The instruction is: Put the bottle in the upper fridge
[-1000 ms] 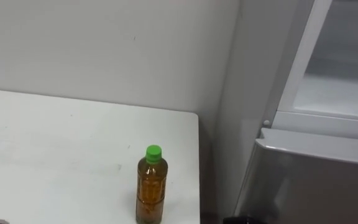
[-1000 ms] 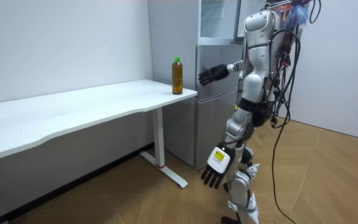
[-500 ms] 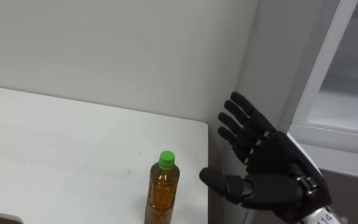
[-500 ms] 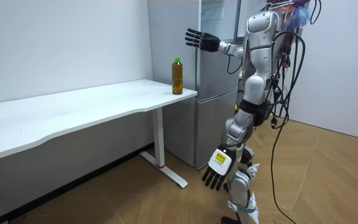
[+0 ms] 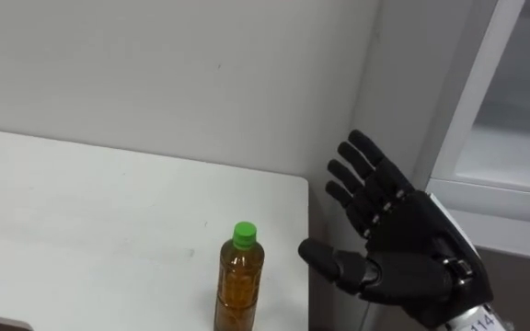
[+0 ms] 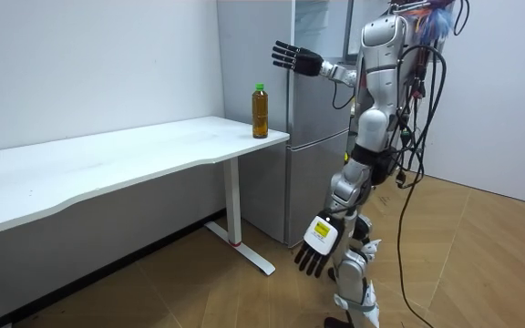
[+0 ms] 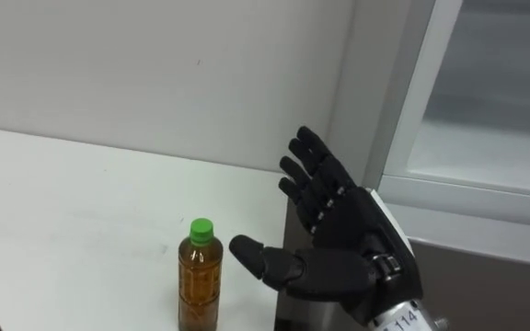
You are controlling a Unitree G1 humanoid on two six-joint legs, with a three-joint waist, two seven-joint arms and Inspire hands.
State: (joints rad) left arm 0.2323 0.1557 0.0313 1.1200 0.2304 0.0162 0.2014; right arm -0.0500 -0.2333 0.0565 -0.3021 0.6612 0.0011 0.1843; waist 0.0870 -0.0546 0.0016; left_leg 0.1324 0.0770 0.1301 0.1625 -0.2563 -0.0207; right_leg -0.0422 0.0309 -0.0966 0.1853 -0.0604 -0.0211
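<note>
Left eye view: bottle (image 5: 239,280) upright at table (image 5: 81,211) right edge, just left of and below right hand (image 5: 403,248), fingers spread, empty; left hand (image 6: 317,244) hanging low, relaxed.

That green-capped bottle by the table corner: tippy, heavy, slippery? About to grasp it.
The bottle is tall, narrow and upright, so a high nudge would probably tip it. It looks nearly full, so likely heavy for its size. It stands near the edge of the table; a shove might send it off.

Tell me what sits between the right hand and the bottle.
Nothing: in the left eye view only bare table edge shows between the bottle and the open right hand.
</note>
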